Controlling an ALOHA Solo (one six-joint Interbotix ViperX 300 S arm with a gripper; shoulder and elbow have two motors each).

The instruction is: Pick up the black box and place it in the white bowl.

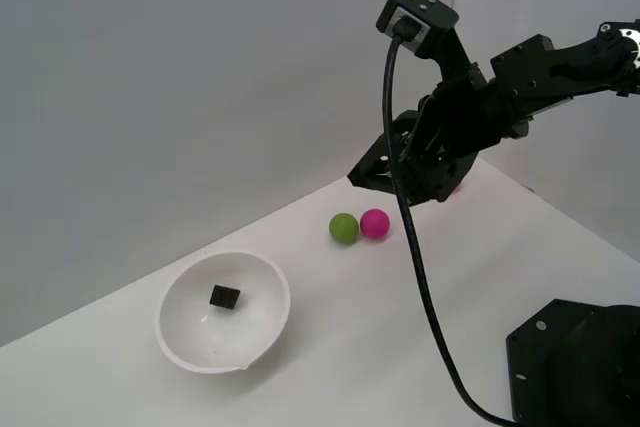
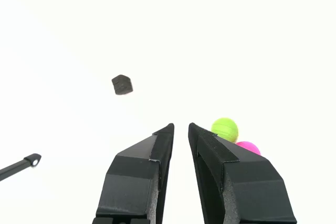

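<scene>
While one black box [image 1: 224, 296] lies inside the one white bowl [image 1: 180, 345] on the worktop [image 1: 400, 347], two balls, green [image 1: 344, 228] and pink [image 1: 375, 223], touch; the claw [image 2: 181, 126] hangs nearly clenched, empty.

Showing a plain white tabletop [image 1: 330, 347] running diagonally beneath bare grey walls [image 1: 180, 77], meeting at a vertical corner seam toward the exterior view's right, lying under soft, even light.

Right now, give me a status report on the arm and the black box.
End effector nearly closed, empty, raised above the table. Black box sits inside white bowl. Green ball and pink ball below the arm, nothing obstructing.
</scene>
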